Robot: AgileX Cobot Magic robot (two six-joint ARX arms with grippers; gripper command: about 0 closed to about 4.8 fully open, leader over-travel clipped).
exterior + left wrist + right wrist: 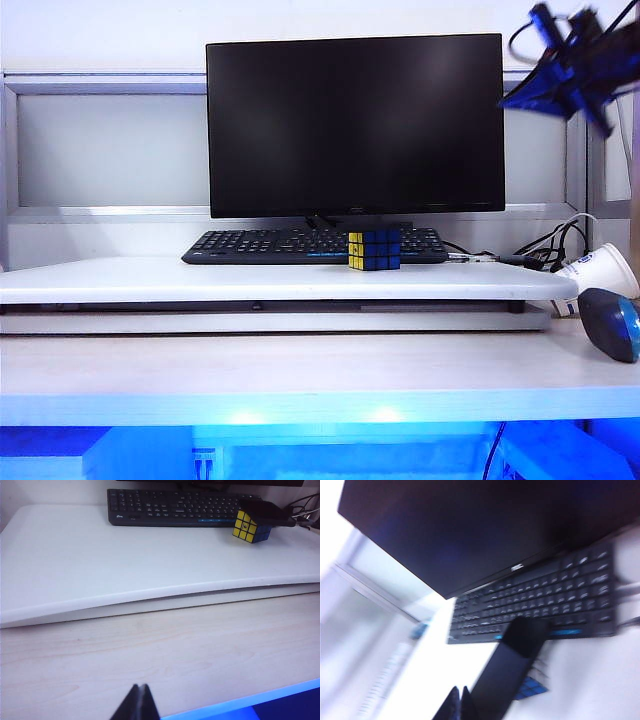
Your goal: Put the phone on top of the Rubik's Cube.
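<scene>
Phone (507, 672) sits on Rubik's Cube (374, 249); overhang could tip it.
My right gripper (456, 705) closed empty, raised; left gripper (137, 705) closed, low over table (175, 655).

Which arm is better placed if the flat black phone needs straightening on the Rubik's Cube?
Right, probably. The right gripper, shut and empty, hangs high on the right, its camera facing the phone atop the blue-and-yellow Rubik's Cube. The left gripper, shut, sits far back over the near desk.

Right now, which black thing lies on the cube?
The thin flat black phone rests on the blue-and-yellow Rubik's Cube; the wide black keyboard and monitor stand behind it.
</scene>
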